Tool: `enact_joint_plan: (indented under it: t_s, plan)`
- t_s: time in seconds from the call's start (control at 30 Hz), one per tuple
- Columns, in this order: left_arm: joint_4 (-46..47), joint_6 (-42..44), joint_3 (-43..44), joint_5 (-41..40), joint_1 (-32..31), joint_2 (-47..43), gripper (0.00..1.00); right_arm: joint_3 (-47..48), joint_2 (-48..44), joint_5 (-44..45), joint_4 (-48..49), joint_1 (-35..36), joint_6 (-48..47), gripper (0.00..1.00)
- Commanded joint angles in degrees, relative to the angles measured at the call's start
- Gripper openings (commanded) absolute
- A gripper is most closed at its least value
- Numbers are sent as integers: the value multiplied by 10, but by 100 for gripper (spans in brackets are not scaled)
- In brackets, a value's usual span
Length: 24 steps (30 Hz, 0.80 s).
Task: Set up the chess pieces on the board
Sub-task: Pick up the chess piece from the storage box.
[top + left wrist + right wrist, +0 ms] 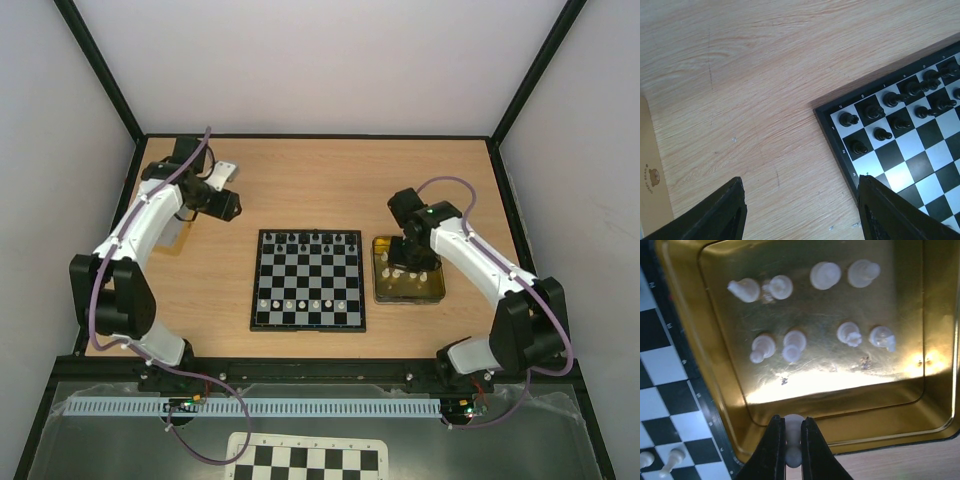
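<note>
Overhead, light falls soft and even on the table (330,180), shadows faint. Glare streaks the gold tray (840,385), while my right fingers (771,450) and their pinched chess piece (793,424) blur. My left view runs bluish, board (910,145) squares gleaming.

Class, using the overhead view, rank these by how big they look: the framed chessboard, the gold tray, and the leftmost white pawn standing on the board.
1. framed chessboard, largest by far
2. gold tray, clearly smaller
3. white pawn, smaller than one board square

All three lie at a similar distance from the camera, so the order is safe.
</note>
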Motion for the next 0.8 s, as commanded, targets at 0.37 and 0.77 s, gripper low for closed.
enact_joint_plan:
  t_s: [0.37,0.77]
  plan:
    - [25,-18,-74,-13,14,-80,62,9,9,-17,6,150,62,2]
    - [20,-28,-57,-45,18,-63,65,-10,54,-31,51,229,56,2]
